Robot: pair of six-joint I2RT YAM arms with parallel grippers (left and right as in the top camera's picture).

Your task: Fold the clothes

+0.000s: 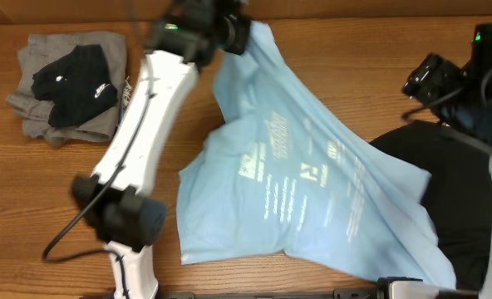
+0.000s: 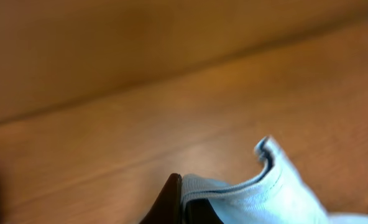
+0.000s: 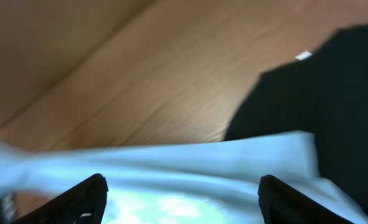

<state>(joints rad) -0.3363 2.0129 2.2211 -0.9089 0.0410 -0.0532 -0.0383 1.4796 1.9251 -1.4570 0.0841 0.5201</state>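
Flattening is underway: blue T-shirt (image 1: 287,166) is clamped by left hand (image 1: 236,37); right hand (image 3: 181,199), spread open, must be closed on it.

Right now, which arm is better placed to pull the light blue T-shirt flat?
Left. The left end effector is shut on the T-shirt at its far edge; the right end effector is open above the cloth, gripping nothing.

white left arm (image 1: 150,108) with black joints and a black cable (image 1: 63,237), right gripper (image 3: 181,186) with black fingers
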